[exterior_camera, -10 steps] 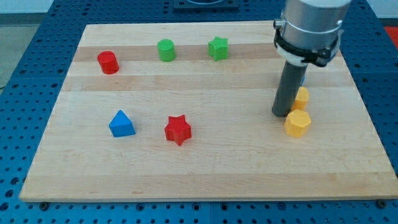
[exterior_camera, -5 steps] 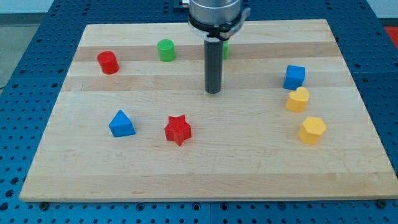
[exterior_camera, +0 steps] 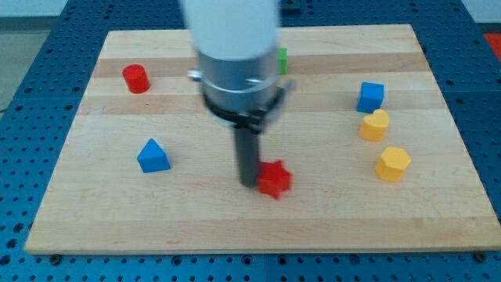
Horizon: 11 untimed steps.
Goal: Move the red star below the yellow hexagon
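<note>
The red star (exterior_camera: 275,178) lies on the wooden board (exterior_camera: 156,223), near the middle toward the view's bottom. My tip (exterior_camera: 248,184) touches the star's left side. The yellow hexagon (exterior_camera: 392,164) sits toward the view's right, well to the right of the star and slightly higher. A yellow heart-shaped block (exterior_camera: 375,125) lies just above the hexagon.
A blue cube (exterior_camera: 370,96) is above the yellow heart. A blue triangular block (exterior_camera: 153,156) is at the left, a red cylinder (exterior_camera: 135,78) at the upper left. A green block (exterior_camera: 282,59) shows partly behind the arm's body.
My tip has swung from the board's right, past the upper middle, down to the star's left side. The red star has slid right. The yellow hexagon shifted slightly right and down earlier.
</note>
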### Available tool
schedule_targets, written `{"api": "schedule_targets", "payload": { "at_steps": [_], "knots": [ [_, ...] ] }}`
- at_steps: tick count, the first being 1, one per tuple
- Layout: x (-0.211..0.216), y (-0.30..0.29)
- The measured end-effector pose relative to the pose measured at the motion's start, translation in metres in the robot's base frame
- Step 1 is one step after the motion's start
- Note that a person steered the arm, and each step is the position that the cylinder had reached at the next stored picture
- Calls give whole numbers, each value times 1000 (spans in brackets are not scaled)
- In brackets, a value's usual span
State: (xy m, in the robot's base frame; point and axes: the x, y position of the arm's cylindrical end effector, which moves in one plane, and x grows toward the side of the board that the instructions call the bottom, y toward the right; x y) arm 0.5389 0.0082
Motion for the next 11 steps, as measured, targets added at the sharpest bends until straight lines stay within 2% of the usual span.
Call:
{"api": "schedule_targets", "payload": {
  "at_steps": [1,4,5,6,7,8,9,10,11],
  "knots": [
    [16,54],
    [15,69],
    [37,132],
    [41,117],
    [66,81],
    [79,127],
    [71,219],
    [57,261],
    [19,223]
  ]
}}
